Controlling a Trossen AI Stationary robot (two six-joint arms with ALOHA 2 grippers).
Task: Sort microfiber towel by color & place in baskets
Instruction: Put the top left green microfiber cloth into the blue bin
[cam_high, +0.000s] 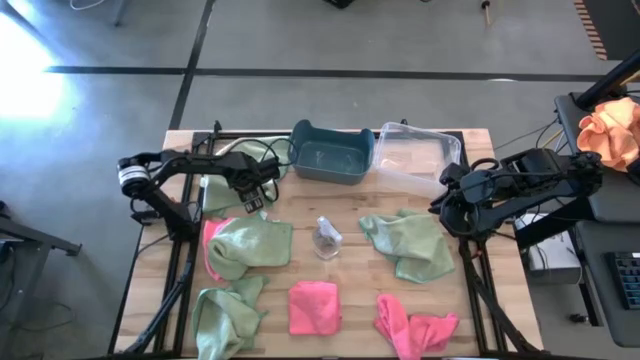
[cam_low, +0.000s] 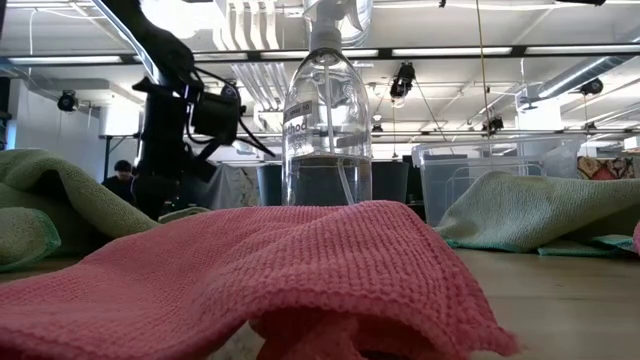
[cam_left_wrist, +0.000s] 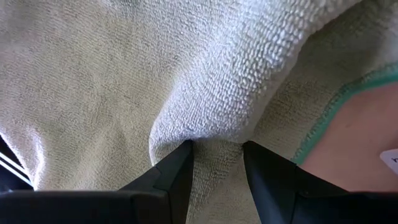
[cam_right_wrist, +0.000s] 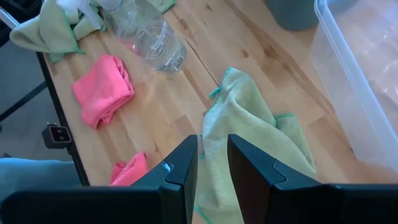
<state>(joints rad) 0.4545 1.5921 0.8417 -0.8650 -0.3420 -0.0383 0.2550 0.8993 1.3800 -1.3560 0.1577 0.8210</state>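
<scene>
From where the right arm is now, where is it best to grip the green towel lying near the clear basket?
Probably the raised fold of the green towel, where the cloth humps off the wood. Come from above, jaws straddling the ridge: flat edges offer little to pinch, and the clear basket crowds one side.

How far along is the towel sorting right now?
Nothing is sorted: the teal basket and clear basket hold no towels. The left gripper pinches a green towel; the right gripper hovers above another. Pink towels lie untouched.
</scene>
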